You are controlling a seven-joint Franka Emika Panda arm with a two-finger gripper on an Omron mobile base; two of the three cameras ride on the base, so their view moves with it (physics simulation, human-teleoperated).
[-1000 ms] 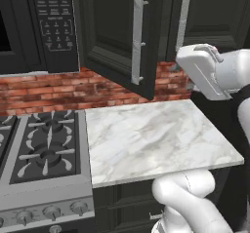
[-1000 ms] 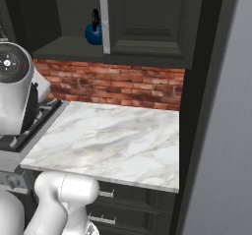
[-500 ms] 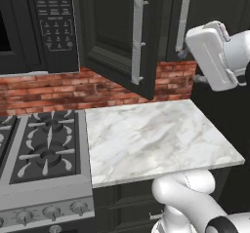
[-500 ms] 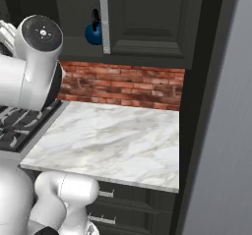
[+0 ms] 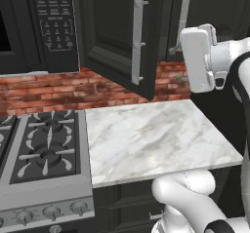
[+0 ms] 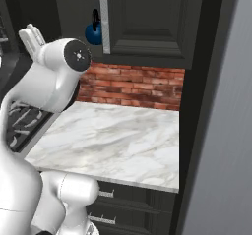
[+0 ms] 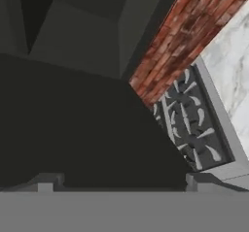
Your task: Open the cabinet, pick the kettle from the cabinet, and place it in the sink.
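The cabinet [image 5: 117, 37] hangs above the counter with its left door swung wide open; the long silver handle [image 5: 138, 42] is on that door. The right door [image 6: 147, 17] stays closed. Inside the opening sits the dark-blue kettle [image 6: 92, 32], partly behind the door's edge bar. My gripper [image 6: 32, 36] is raised to about the height of the cabinet's bottom edge, left of the kettle and apart from it. Its fingertips [image 7: 46, 182] stand wide apart, open, with nothing between them. The hand view faces the dark door panel [image 7: 73, 129]. The sink is out of view.
A white marble counter [image 5: 151, 134] lies under the cabinet, backed by a red brick wall [image 5: 58, 88]. A gas stove [image 5: 44, 149] adjoins it on the left, under a black microwave [image 5: 53, 22]. A tall dark panel [image 6: 197, 81] bounds the counter's right end.
The hand has risen and swung from the side up toward the open cabinet. The door and the kettle have not moved. The jaws stay wide.
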